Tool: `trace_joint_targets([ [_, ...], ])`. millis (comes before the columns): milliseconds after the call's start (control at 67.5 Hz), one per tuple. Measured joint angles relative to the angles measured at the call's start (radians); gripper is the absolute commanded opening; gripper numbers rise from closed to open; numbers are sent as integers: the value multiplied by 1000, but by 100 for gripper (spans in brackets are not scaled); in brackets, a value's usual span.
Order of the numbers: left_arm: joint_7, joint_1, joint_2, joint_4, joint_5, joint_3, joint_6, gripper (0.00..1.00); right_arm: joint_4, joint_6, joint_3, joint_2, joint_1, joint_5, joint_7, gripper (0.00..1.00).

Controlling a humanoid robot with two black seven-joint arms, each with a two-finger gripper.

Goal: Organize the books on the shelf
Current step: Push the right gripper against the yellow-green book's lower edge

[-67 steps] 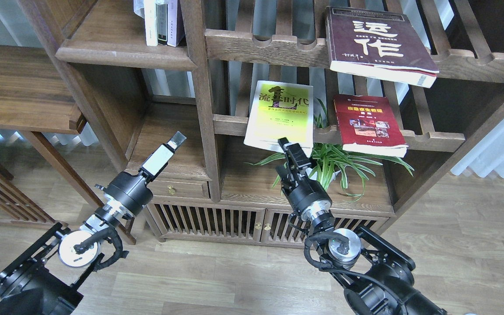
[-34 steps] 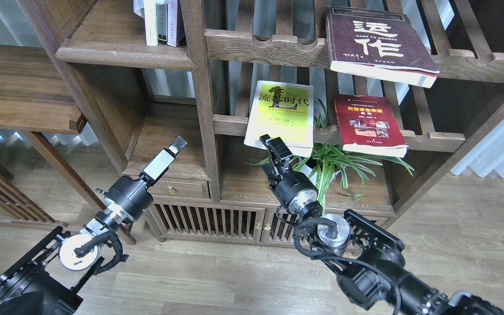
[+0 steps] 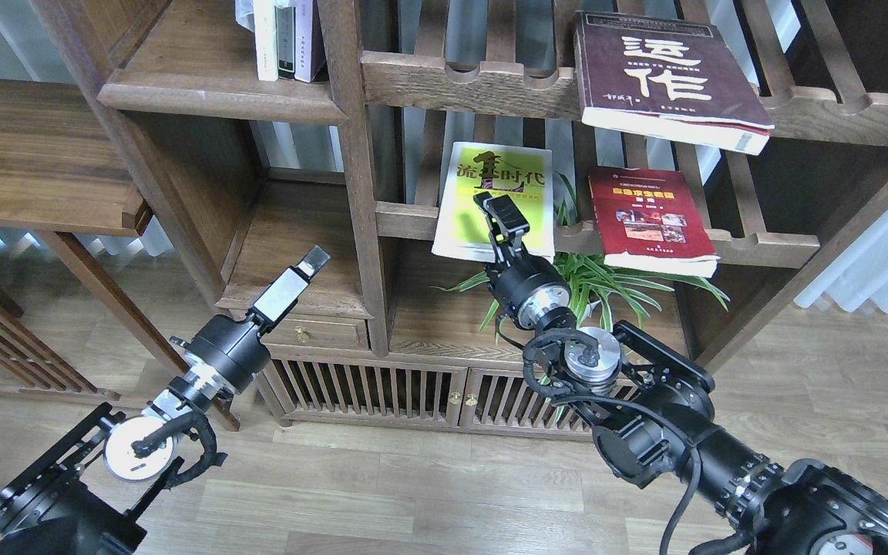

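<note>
Yellow-green book (image 3: pixel 494 202): flat on slatted rack, long axis near-to-far, near edge overhanging.
Right gripper (image 3: pixel 504 211): nearer arm, over its cover; grip state unclear.
Left gripper (image 3: pixel 313 261): far left, empty.

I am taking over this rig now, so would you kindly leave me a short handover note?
Right gripper: raised in front of the yellow-green book; jaws unclear, grasp unconfirmed.
Left gripper: low by the left compartment, holding nothing; jaws unclear.
Yellow-green book and red book lie on the middle slatted rack, maroon book on the upper one.
Solid shelf holds only thin upright books.
Done: no book taken off the racks. Left: all three books.
</note>
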Motion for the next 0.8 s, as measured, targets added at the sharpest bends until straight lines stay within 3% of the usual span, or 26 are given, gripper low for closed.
trace_joint_targets([
  [356,1,-2,-4,2,2,1,0,100,-36,-34,43,0,-1,0,2,87],
  [533,10,7,3,2,1,6,0,100,-41,-31,44,0,-5,-1,2,67],
  [726,11,20,6,1,1,7,0,100,-41,-22,55,0,-12,-1,4,56],
  [800,11,20,6,1,1,8,0,100,-41,-20,57,0,-13,-1,4,45],
])
